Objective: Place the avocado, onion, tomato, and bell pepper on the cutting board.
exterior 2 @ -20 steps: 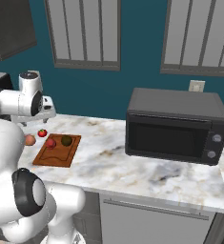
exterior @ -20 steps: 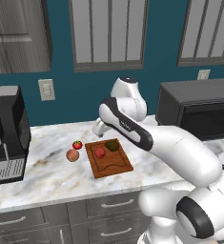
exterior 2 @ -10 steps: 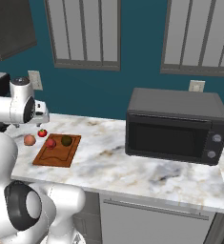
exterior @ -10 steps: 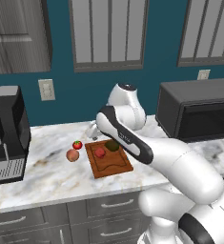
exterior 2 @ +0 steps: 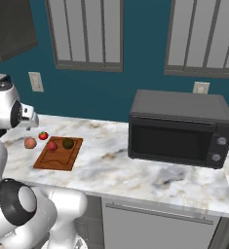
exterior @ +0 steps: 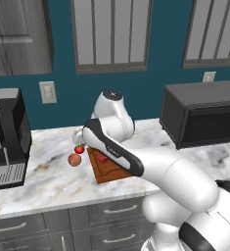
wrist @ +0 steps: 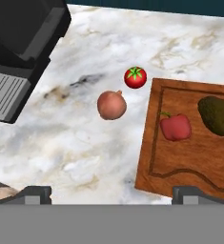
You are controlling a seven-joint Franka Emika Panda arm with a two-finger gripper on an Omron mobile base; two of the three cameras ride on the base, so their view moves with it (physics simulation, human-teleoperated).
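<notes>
The reddish-brown cutting board (wrist: 189, 159) lies on the marble counter and carries the red bell pepper (wrist: 175, 127) and the dark avocado (wrist: 218, 116). Just off its left edge, on the counter, sit the bright red tomato (wrist: 135, 77) and the peach-pink onion (wrist: 112, 105). My gripper (wrist: 113, 195) hangs open and empty above the counter, over the spot beside the onion, touching nothing. From the right base view the tomato (exterior 2: 43, 135) and onion (exterior 2: 30, 143) rest left of the cutting board (exterior 2: 57, 159), with the bell pepper (exterior 2: 51, 146) and avocado (exterior 2: 67, 143) on it.
A black coffee machine (exterior: 4, 139) stands at the counter's left end, close to the onion. A black microwave (exterior 2: 179, 129) sits on the right. The counter's front edge runs just below the board.
The arm has swung left, carrying the open hand from above the board to above the onion and tomato. The produce has not moved.
</notes>
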